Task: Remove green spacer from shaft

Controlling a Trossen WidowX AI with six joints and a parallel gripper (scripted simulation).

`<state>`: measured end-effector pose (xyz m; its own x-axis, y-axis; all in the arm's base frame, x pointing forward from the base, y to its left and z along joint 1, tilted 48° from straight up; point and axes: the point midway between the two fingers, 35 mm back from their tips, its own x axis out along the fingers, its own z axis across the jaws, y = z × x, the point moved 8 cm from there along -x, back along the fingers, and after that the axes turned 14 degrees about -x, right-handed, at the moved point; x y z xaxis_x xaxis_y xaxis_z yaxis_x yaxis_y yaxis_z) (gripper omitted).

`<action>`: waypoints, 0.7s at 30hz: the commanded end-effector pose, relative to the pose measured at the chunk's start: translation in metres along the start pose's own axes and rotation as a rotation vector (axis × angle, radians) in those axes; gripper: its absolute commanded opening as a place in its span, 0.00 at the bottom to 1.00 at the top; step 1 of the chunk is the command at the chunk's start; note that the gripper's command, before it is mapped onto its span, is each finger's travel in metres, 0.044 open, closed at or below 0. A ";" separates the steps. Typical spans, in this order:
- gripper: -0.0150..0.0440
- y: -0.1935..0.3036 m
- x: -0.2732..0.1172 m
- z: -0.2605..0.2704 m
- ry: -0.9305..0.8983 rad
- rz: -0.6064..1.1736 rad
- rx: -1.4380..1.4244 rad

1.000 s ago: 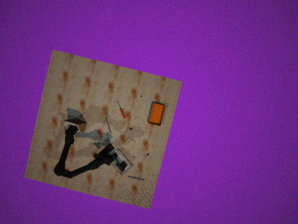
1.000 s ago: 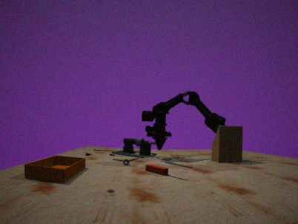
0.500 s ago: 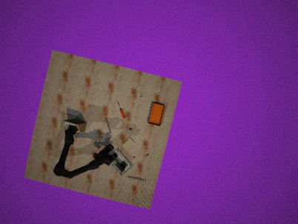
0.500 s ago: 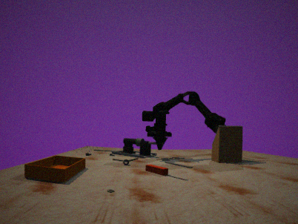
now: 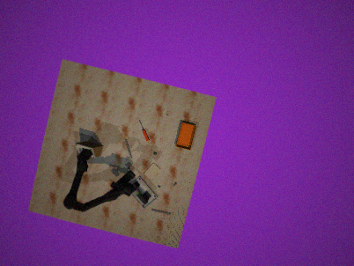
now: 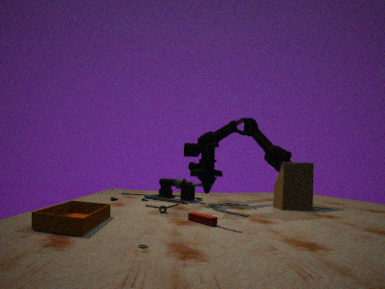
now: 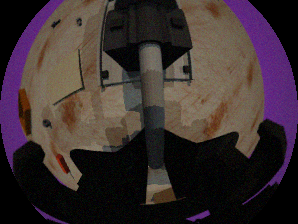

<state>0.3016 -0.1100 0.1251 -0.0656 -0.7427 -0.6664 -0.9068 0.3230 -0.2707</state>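
The shaft (image 6: 197,185) (image 7: 151,90) is gripped at its free end by the claw (image 5: 136,186) (image 6: 207,190) (image 7: 152,129), its other end covered by a dark block (image 6: 188,191) (image 7: 148,35). The fixture's pale plate (image 5: 150,200) (image 7: 118,76) is supported by the desk (image 5: 110,84) (image 6: 158,268) (image 7: 225,60).

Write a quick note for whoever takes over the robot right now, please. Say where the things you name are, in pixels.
Gripper (image 5: 132,184) (image 6: 207,190) (image 7: 152,129): closed on the shaft (image 6: 197,184) (image 7: 152,85).
Shaft: sticks out of the dark block assembly (image 6: 188,192) (image 7: 148,30).
Done: shaft gripped; green spacer (image 6: 179,182) seems still up between the blocks, though it's too small to be sure.
Left: drop only that spacer, push the shaft fully in, let go.
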 end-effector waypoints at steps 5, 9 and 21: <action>0.25 0.003 0.000 0.000 0.000 0.003 0.001; 0.25 0.003 0.000 0.000 0.000 0.003 0.001; 0.25 0.004 0.000 0.001 0.000 0.003 0.001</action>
<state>0.2998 -0.1089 0.1241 -0.0657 -0.7427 -0.6664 -0.9069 0.3231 -0.2706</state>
